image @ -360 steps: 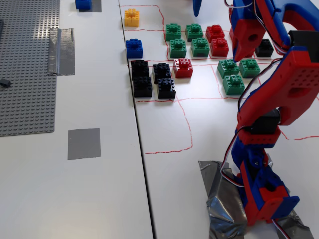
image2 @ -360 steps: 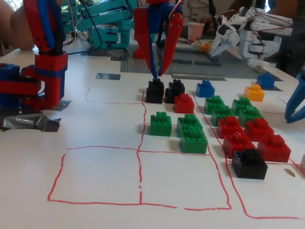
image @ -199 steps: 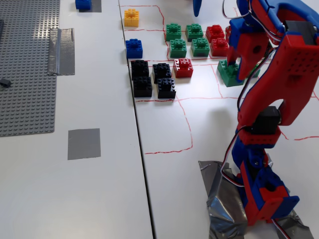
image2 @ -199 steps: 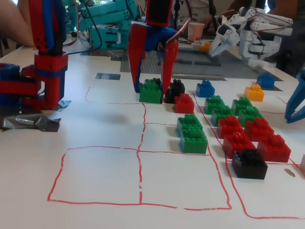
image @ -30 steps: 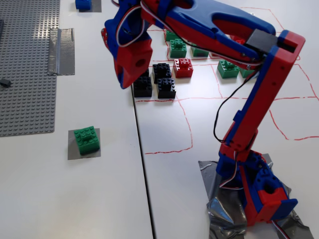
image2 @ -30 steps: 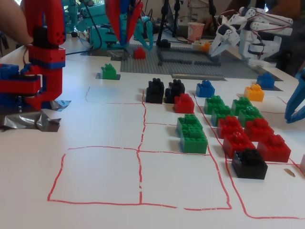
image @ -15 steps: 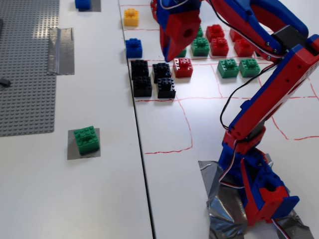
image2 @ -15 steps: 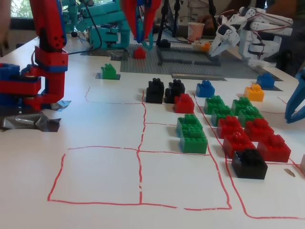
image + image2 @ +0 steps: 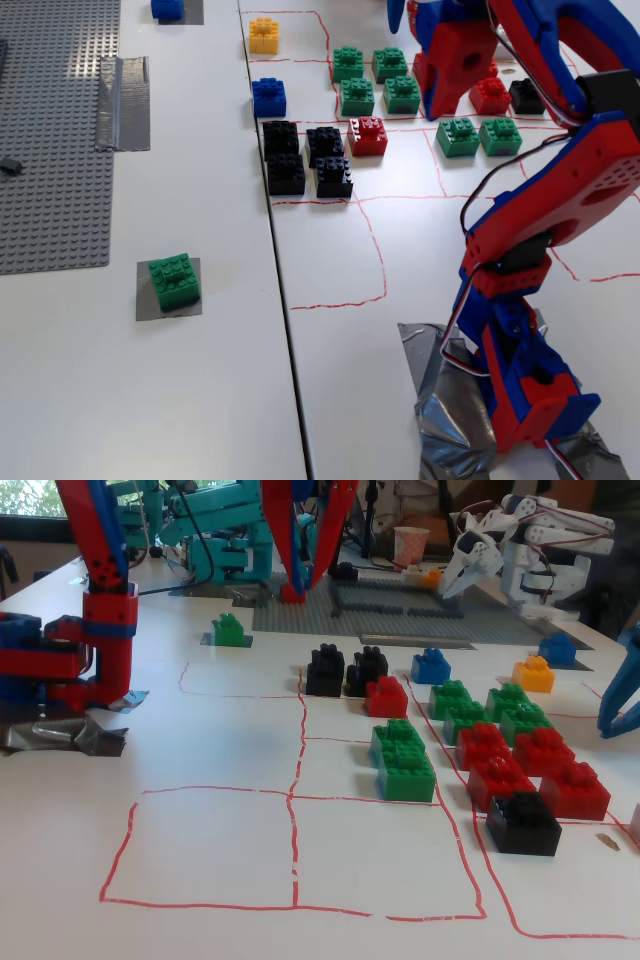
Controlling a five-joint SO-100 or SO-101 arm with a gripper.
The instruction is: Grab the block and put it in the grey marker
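A studded green block (image 9: 174, 281) sits squarely on the flat matte grey marker (image 9: 146, 305), a taped square on the white table (image 9: 200, 400); in the lower fixed view the same block (image 9: 229, 630) rests well apart from the other bricks. The red-and-blue plastic arm's pincer (image 9: 307, 580) hangs above the table, its tapered fingers spread a little and pinching nothing. Red pen lines rule the tabletop into squares holding rows of glossy green bricks (image 9: 404, 93), red bricks (image 9: 368, 135) and black bricks (image 9: 306, 157). Crinkled silver duct tape (image 9: 440, 400) anchors the arm's base, and a large studded grey baseplate (image 9: 50, 130) lies along the left in the higher fixed view.
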